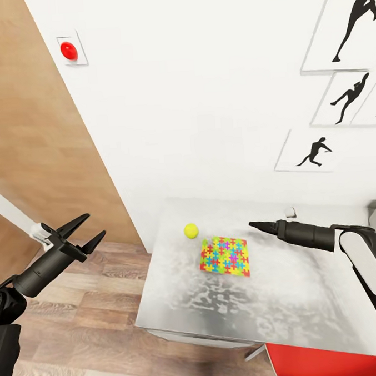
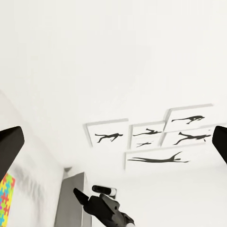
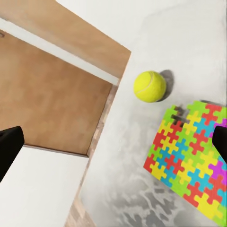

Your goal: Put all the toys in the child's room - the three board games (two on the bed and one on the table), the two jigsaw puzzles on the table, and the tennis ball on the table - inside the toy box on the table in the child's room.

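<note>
Your fuzzy round tennis ball (image 1: 191,230) sits on the glossy pale table (image 1: 284,304), just at ten o'clock of the flat jigsaw puzzle (image 1: 224,256). Left gripper (image 1: 89,229) gapes empty; right gripper (image 1: 255,225) spreads above the table.

Ball (image 1: 191,230): showing yellow-green, w/ pale curved seam.
Puzzle (image 1: 225,256): showing interlocking pcs in yellow, pink, blue, green, red, orange.
Table (image 1: 295,304): showing pale grey, glossy w/ mottled white sheen.
Wall pics (image 1: 313,150): showing black silhouettes on white.
Button (image 1: 68,50): showing red on white plate.
Floor (image 1: 80,328): showing brown wood planks.
Grippers, L (image 1: 85,232) & R (image 1: 256,225): showing black.
</note>
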`<state>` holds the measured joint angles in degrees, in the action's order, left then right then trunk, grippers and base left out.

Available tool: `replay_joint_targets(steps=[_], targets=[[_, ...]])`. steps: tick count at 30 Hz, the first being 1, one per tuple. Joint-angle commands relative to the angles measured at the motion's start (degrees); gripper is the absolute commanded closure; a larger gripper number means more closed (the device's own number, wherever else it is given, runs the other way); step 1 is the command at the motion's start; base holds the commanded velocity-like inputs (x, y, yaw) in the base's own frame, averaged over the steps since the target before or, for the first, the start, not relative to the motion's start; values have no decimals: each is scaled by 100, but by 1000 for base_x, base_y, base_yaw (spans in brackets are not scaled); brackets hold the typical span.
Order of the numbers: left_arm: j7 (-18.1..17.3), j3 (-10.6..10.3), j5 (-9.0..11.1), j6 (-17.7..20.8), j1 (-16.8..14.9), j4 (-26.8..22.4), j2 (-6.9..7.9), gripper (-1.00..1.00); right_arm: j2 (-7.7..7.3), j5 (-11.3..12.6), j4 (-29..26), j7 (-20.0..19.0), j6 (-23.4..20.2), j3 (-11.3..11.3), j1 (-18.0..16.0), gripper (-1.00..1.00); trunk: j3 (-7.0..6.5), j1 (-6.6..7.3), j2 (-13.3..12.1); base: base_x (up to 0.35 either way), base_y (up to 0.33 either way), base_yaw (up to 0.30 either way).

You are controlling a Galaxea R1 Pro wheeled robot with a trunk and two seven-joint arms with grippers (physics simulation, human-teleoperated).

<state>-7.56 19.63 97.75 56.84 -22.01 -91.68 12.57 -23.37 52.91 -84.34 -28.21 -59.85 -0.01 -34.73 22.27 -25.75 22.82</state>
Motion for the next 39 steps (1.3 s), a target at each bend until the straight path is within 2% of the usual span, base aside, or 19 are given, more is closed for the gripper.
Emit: replay_joint_targets(steps=[1, 10, 30, 39], targets=[[-53, 5, -54, 20, -5, 2, 0, -100, -2, -37, 1, -43, -15, 0, -5, -100, 9, -3, 10, 32, 14, 4], [-53, 11, -54, 20, -5, 1, 0, -100, 55, -34, 9, 234, -15, -6, -14, -100, 9, -3, 10, 15, 7, -51], [-53, 13, -54, 20, -5, 1, 0, -100, 69, -47, -11, 294, -15, -17, -3, -100, 9, -3, 10, 2, 1, -189], [-56, 7, -54, 20, -5, 1, 0, -100, 70, -68, -4, 294, 426, -1, 27, -100, 9, -3, 10, 0, 0, -33]])
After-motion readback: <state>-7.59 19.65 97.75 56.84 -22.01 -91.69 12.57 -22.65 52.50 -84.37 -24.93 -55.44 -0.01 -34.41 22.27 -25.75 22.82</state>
